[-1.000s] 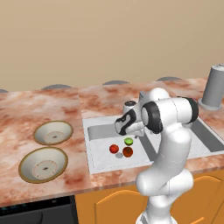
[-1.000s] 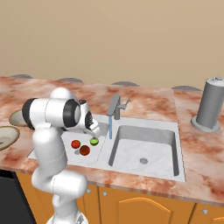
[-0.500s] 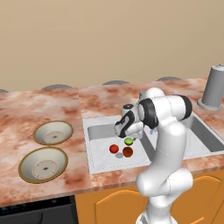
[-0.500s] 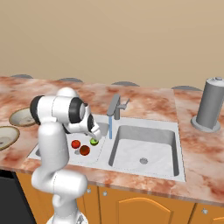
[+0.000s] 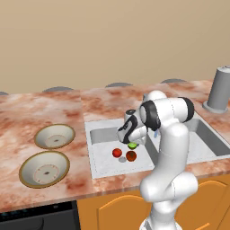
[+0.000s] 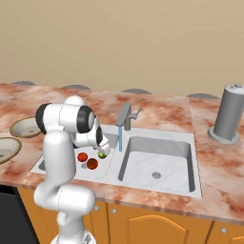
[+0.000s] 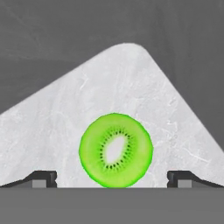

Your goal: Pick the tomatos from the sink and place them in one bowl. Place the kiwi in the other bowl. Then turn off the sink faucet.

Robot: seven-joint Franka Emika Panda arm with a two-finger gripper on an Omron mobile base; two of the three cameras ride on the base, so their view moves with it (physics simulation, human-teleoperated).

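A green kiwi (image 7: 116,150) lies cut face up on the floor of the sink's left basin (image 5: 101,164). My gripper (image 7: 113,179) hangs open right over it, one fingertip (image 7: 41,178) on each side. In the left base view the gripper (image 5: 128,136) is just above the kiwi (image 5: 132,145), with a red tomato and a darker orange-brown fruit close in front. The right base view shows the gripper (image 6: 102,148), the kiwi (image 6: 102,154) and both other fruits (image 6: 82,156) (image 6: 92,164). Water (image 6: 120,139) runs from the faucet (image 6: 125,116). Two bowls (image 5: 55,135) (image 5: 45,168) stand on the counter to the left.
A grey canister (image 6: 228,114) stands on the counter at the far right. The right sink basin (image 6: 157,159) holds nothing but its drain. Marble counter (image 5: 45,108) surrounds the sink, and orange cabinet doors (image 6: 157,224) lie below the front edge.
The hand has come down a little towards the kiwi. The fruit, bowls and faucet have stayed put.
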